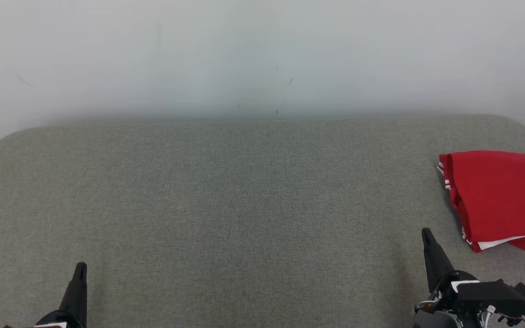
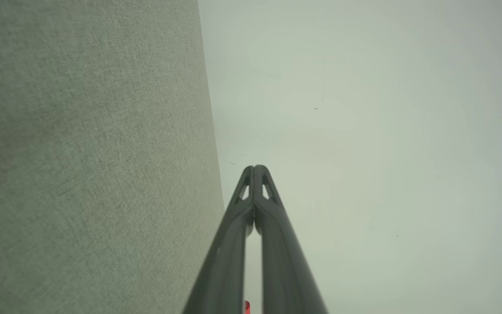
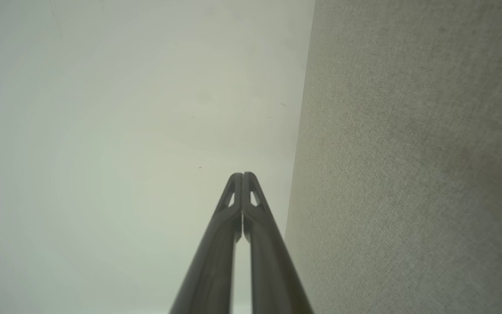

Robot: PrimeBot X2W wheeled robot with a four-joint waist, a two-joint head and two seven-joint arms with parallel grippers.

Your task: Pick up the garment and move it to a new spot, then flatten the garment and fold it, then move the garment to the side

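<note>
A red garment with white trim and dark lettering lies folded at the far right of the grey fabric surface, cut off by the picture's right edge. My right gripper stands at the lower right, a short way left of and nearer than the garment, not touching it. My left gripper is at the lower left, far from the garment. In the wrist views both the left gripper and the right gripper have their fingertips pressed together with nothing between them.
A pale wall rises behind the grey surface, whose back corners are rounded. In the wrist views the fingers point toward the wall, with the grey surface alongside.
</note>
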